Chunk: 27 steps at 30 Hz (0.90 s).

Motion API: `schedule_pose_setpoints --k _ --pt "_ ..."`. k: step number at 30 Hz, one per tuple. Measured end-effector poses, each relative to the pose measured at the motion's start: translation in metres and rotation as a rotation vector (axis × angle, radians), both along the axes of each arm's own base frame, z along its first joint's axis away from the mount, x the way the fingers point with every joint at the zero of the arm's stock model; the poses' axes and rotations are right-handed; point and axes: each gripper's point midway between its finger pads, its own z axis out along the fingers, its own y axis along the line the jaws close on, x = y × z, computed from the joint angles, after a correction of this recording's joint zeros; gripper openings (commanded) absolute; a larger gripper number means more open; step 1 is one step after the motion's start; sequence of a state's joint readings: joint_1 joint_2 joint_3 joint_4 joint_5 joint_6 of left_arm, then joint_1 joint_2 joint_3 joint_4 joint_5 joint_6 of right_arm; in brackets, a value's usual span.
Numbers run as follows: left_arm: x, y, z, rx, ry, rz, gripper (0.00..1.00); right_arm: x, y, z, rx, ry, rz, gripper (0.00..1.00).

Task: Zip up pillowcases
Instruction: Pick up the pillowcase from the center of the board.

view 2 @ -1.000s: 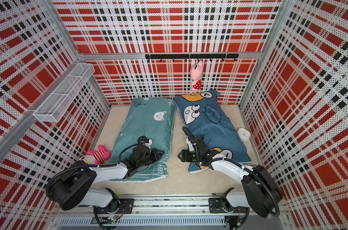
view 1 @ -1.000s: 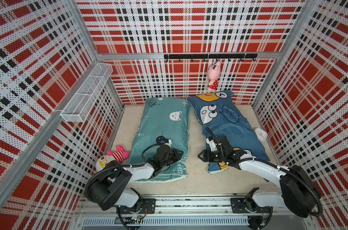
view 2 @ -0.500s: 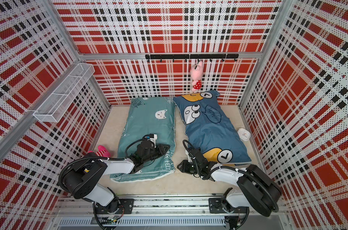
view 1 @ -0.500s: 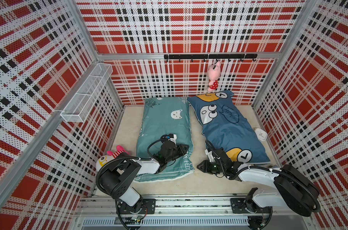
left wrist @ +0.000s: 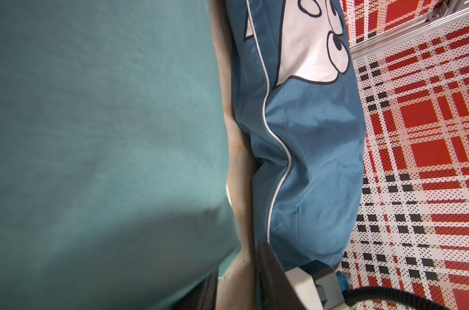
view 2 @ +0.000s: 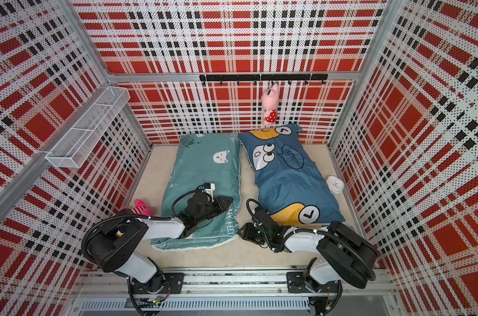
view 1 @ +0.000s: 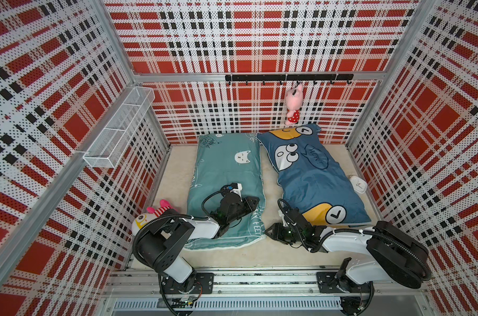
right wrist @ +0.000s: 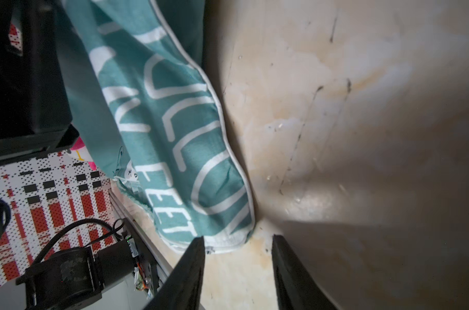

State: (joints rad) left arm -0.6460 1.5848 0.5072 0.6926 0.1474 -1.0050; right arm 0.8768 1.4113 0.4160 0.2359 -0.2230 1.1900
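Seen from high above the near rail in both top views, the plaid-walled cell is looked down on steeply — the teal pillowcase (view 1: 227, 169) and the blue pillowcase (view 2: 290, 175) lie side by side, both arms in the foreground. The left wrist camera sits close and low over the teal pillowcase (left wrist: 99, 139), facing across to the blue pillowcase (left wrist: 308, 166) and the side wall. The right wrist camera looks past the right hand (right wrist: 237, 241) at the teal pillowcase's near corner (right wrist: 190, 188) and the beige floor (right wrist: 348, 120) — ground the overhead pair also covers.
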Motion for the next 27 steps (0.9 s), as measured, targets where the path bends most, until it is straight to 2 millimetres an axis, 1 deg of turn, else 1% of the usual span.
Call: schedule_pose_setpoints --k 7,10,12,15,18,21,25,27 --pt "0.003 0.006 -0.013 0.023 0.016 0.021 0.29 0.002 0.007 -0.003 -0.009 0.007 -0.016 0.49" --pt "0.003 0.006 -0.013 0.024 0.015 0.024 0.29 0.004 0.016 -0.002 -0.002 0.006 -0.010 0.48" --pt "0.003 0.006 -0.013 0.023 0.014 0.025 0.29 0.004 0.020 -0.002 0.005 0.004 -0.007 0.46" --pt "0.003 0.007 -0.014 0.025 0.013 0.027 0.29 0.006 0.023 -0.004 0.008 0.006 -0.012 0.35" --pt "0.002 0.008 -0.015 0.027 0.011 0.030 0.29 0.006 0.021 -0.008 -0.007 0.011 -0.020 0.21" --pt "0.001 0.009 -0.014 0.027 0.008 0.029 0.29 0.005 0.017 -0.012 -0.031 0.017 -0.025 0.09" --pt "0.000 0.010 -0.008 0.024 -0.006 0.027 0.34 0.004 0.012 -0.014 -0.063 0.019 -0.028 0.01" --pt "-0.002 0.009 -0.003 0.021 -0.020 0.020 0.37 0.004 0.012 -0.011 -0.072 0.015 -0.028 0.00"
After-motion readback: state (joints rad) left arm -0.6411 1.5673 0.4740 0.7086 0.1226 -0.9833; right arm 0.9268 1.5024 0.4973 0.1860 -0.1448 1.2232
